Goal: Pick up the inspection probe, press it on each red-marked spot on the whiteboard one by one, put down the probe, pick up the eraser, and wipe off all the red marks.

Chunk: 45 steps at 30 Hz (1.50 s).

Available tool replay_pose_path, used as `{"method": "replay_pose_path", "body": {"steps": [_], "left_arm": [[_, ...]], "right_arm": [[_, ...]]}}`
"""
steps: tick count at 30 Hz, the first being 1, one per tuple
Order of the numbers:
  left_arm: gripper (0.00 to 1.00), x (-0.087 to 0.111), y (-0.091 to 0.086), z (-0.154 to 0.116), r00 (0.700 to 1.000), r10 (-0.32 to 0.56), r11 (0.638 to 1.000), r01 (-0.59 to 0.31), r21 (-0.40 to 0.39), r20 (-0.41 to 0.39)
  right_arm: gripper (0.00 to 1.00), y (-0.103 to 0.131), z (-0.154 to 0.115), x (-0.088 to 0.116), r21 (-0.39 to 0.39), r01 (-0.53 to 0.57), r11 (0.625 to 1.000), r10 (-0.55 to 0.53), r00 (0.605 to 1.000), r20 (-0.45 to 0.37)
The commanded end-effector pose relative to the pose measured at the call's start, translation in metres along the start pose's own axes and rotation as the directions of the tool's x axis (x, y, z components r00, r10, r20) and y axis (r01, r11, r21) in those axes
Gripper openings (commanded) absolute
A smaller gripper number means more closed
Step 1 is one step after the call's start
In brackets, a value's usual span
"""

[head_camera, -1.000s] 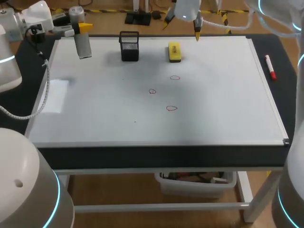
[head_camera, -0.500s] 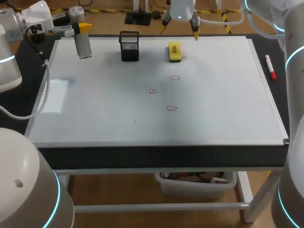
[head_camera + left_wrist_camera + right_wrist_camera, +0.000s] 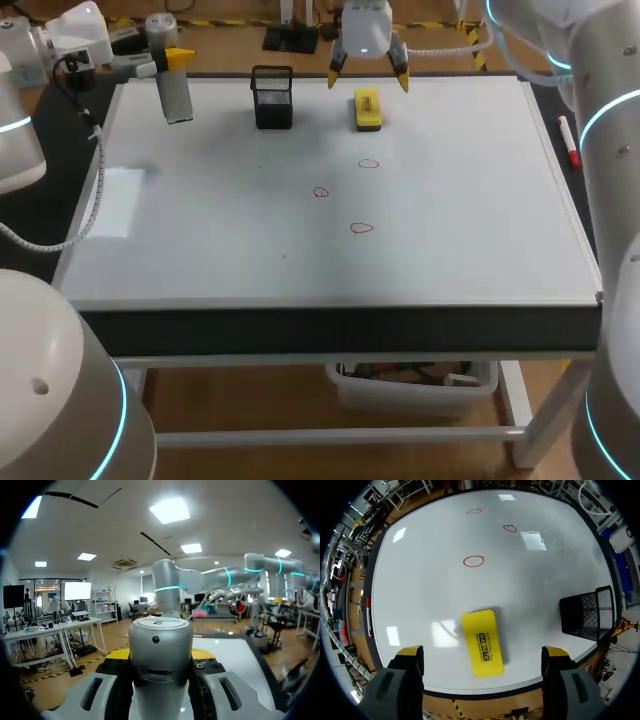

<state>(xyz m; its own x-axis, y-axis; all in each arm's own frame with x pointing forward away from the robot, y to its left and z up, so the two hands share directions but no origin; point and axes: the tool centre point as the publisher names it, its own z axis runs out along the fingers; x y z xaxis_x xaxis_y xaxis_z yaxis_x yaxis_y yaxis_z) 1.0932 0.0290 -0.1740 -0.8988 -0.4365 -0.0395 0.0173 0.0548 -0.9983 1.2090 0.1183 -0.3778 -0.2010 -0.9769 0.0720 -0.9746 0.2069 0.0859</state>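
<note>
Three red marks [image 3: 361, 228] sit near the middle of the whiteboard [image 3: 200, 240]. Your right claw [image 3: 368, 79] hangs spread wide, holding nothing, over the yellow eraser [image 3: 368, 109] by the far edge, near the black mesh holder [image 3: 272, 98]. Your left claw [image 3: 170, 62] grips the grey inspection probe [image 3: 176, 95] above the far left corner.

probe [image 3: 176, 97], eraser [image 3: 367, 109], marks [image 3: 361, 228]
probe above whiteboard's [image 3: 200, 250] far-left corner; yellow eraser flat at far edge; three red marks central.
</note>
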Motion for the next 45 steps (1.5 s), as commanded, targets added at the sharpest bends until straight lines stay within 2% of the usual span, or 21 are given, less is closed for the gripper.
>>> {"method": "replay_pose_path", "body": {"steps": [1, 4, 13, 22, 45], "left_arm": [[0.0, 0.0, 0.0, 0.0, 1.0, 0.002, 1.0, -0.002, 0.004, 0.0], [0.0, 0.0, 0.0, 0.0, 1.0, 0.002, 1.0, -0.002, 0.004, 0.0], [0.0, 0.0, 0.0, 0.0, 1.0, 0.002, 1.0, -0.002, 0.004, 0.0], [0.0, 0.0, 0.0, 0.0, 1.0, 0.002, 1.0, -0.002, 0.004, 0.0], [0.0, 0.0, 0.0, 0.0, 1.0, 0.002, 1.0, -0.002, 0.004, 0.0]], "right_arm": [[1.0, -0.001, 0.003, -0.002, 0.008, -0.005, 1.0, 0.006, 0.996, -0.093], [1.0, 0.001, 0.007, 0.002, 0.029, -0.026, 0.999, 0.027, 0.998, -0.056], [1.0, 0.002, 0.018, 0.002, 0.047, 0.021, 0.999, -0.022, 1.0, 0.019], [1.0, -0.001, 0.026, -0.002, 0.03, 0.045, 0.999, -0.046, 0.998, 0.04], [0.99, -0.016, 0.044, -0.01, -0.032, 0.071, 0.997, -0.07, 0.997, 0.035]]}}
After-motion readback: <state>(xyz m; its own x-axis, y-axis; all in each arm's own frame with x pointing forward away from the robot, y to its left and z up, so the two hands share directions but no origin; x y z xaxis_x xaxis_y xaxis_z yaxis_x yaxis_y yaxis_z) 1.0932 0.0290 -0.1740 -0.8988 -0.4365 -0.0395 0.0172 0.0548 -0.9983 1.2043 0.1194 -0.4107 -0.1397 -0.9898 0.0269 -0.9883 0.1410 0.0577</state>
